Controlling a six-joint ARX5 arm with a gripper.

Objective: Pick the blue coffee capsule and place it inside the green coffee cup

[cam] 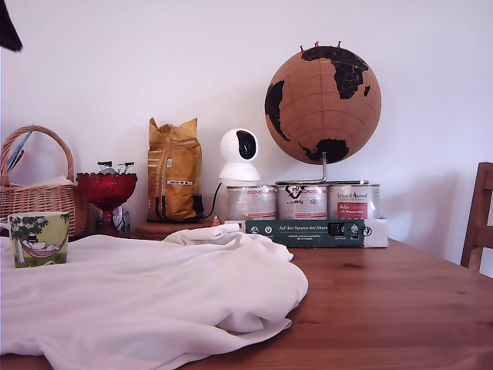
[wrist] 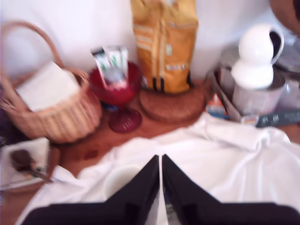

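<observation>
— Two views to go through. Exterior first: how far along is it?

— Hard to judge. The cup [cam: 38, 240] stands upright at the lower left of the frame, on the white cloth [cam: 154, 293] that covers that side of the table [cam: 400, 308]. I see no capsule anywhere, not on the cloth and not on the bare wood.

— Could it be inside the cup?

— Possibly. This view meets the cup side-on, so its inside is hidden. A fold of cloth could hide it too. Only the tip of the gripper appears here, a dark scrap [cam: 8, 32] cut off at the upper left corner.

— And the wrist view?

— Blurred throughout. The gripper [wrist: 161, 161] has its two black fingers brought together, with only a thin slit between them. Nothing capsule-sized shows in that slit. A pale round rim beside one finger, lying on the cloth, looks like the cup [wrist: 118, 180] seen from above, partly covered by that finger.

— Anything blue in it?

— None that I can make out; the blur and the finger spoil it. So either the drop is done or the pick has not begun. I cannot tell which.
</observation>
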